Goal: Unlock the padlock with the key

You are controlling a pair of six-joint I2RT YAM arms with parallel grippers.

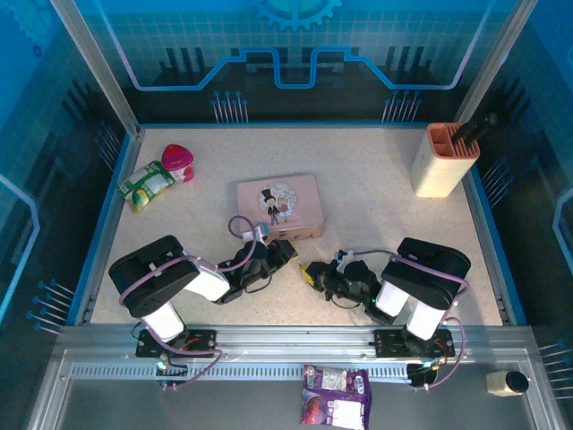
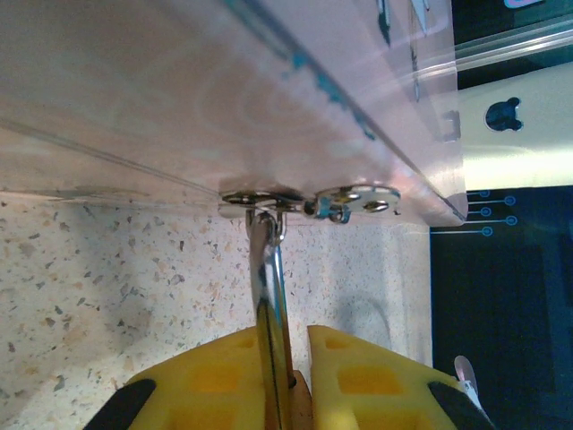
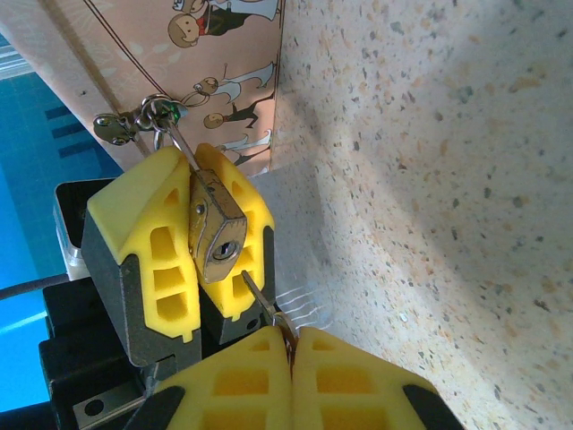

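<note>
The padlock [image 3: 218, 235] is clamped between the 2 yellow fingers [image 3: 148, 246] of the left gripper [image 2: 279, 363], its long axis running from the shackle [image 2: 269, 269], hooked on the latch [image 2: 358, 199] of the pink tin [image 1: 300, 202], to the keyhole end facing the right gripper [image 3: 291, 354]. That gripper pinches the key [image 3: 260, 300], whose blade slants toward the keyhole, tip just below it

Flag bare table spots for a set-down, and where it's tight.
Free: the stretch between the pink tin and the beige holder; the strip behind the tin; the patch between the green packet and the tin. Crowded: in front of the tin, where the left gripper and right gripper meet.
</note>
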